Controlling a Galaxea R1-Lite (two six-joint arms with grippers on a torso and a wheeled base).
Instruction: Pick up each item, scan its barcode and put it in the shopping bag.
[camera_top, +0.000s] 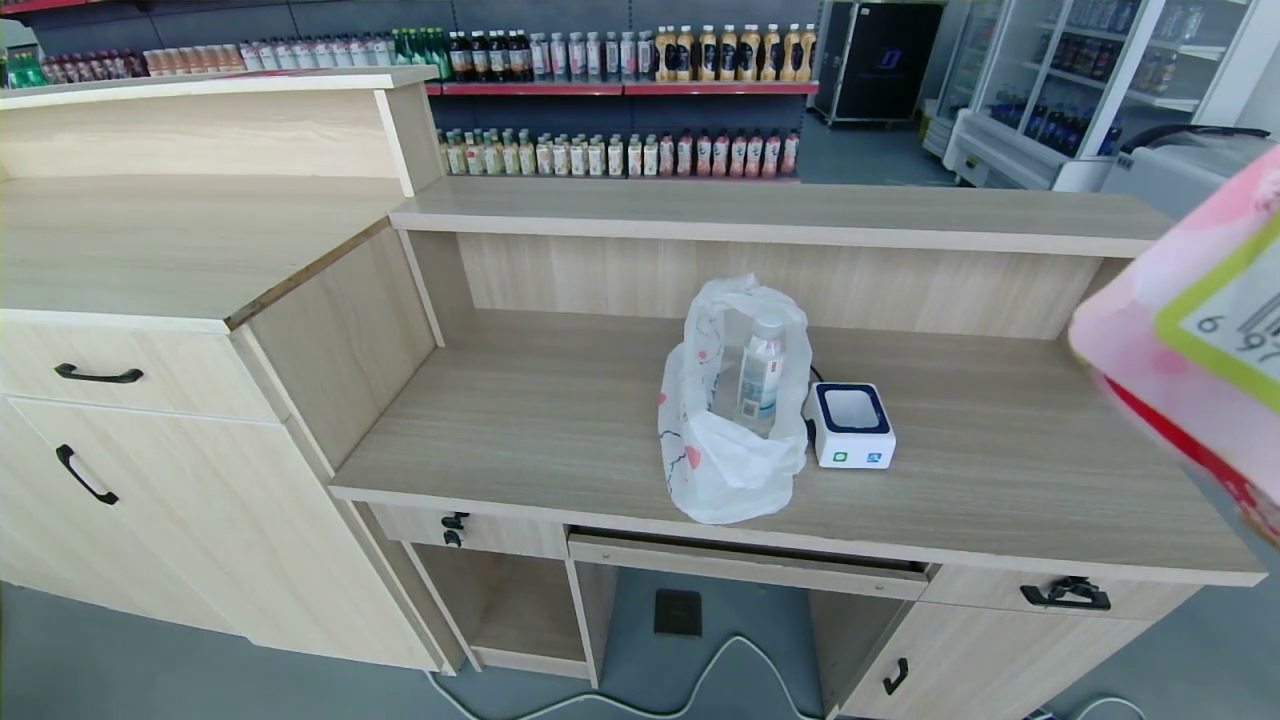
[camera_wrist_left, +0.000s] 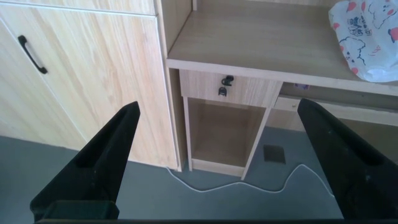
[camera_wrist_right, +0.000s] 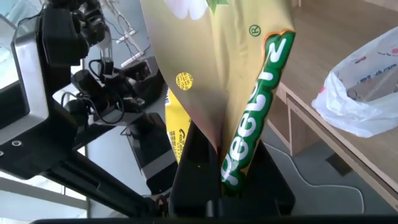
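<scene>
Since the snack packet (camera_wrist_right: 249, 93) looks light, crinkly and easily crushed (mostly air, probably), its crimped seam suits gripping. The right gripper's (camera_wrist_right: 227, 186) fingers (camera_wrist_right: 186, 174) clamp it there, raised near the worktop's (camera_top: 560, 420) right end, well apart from the scanner (camera_top: 850, 425). The left gripper's (camera_wrist_left: 217, 106) fingers are spread.

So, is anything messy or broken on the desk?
Nothing stands out. The bottle stands upright inside the shopping bag, the scanner sits flat beside it, and nothing has spilled on the counter.
</scene>
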